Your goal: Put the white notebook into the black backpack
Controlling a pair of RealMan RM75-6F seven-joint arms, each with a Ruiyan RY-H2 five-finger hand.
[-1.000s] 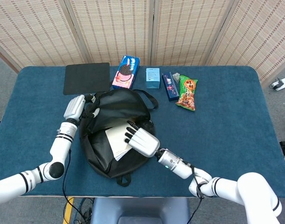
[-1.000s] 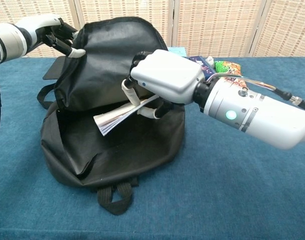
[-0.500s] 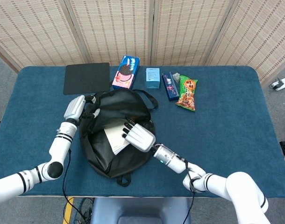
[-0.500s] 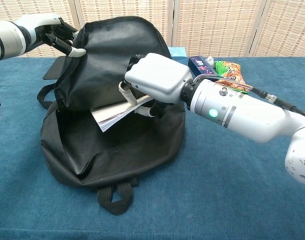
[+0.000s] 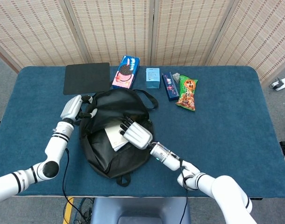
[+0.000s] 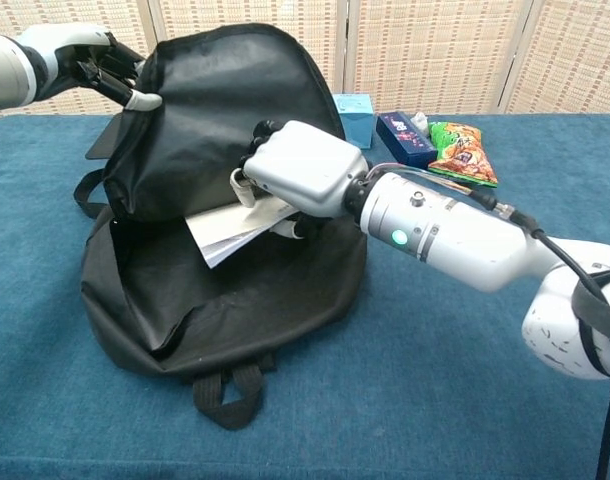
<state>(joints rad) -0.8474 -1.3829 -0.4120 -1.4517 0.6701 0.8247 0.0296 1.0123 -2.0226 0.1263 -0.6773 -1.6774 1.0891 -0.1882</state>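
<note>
Blue cloth covered the table (image 5: 226, 140), with woven screen panels (image 5: 180, 28) standing behind its far edge.

Nearest to us, we saw our right arm reach across the front of the black backpack (image 6: 225, 300), which lay on the table with its mouth open toward us. Our right hand (image 6: 297, 170) gripped the white notebook (image 6: 230, 228), fingers curled over its upper face and others under it. The notebook was tilted, its far end inside the backpack's opening and its near corner short of the lower lip.

Beyond it, our left hand (image 6: 100, 70) pinched the upper flap of the backpack at its left edge and held it raised, so the flap stood up and left the interior visible in the chest view.

A loose strap loop (image 5: 149, 99) lay against the backpack's far right side. Behind the backpack, a row lay along the far edge: a black pad (image 5: 86, 78), a pink cookie box (image 5: 125, 72), a light blue box (image 5: 153, 77), a dark blue box (image 5: 168, 86) and a green snack bag (image 5: 187, 92).

Compared with the earlier frames, we noted that the right hand and notebook had shifted further left into the opening, and the left hand had drawn the flap slightly left and higher.
</note>
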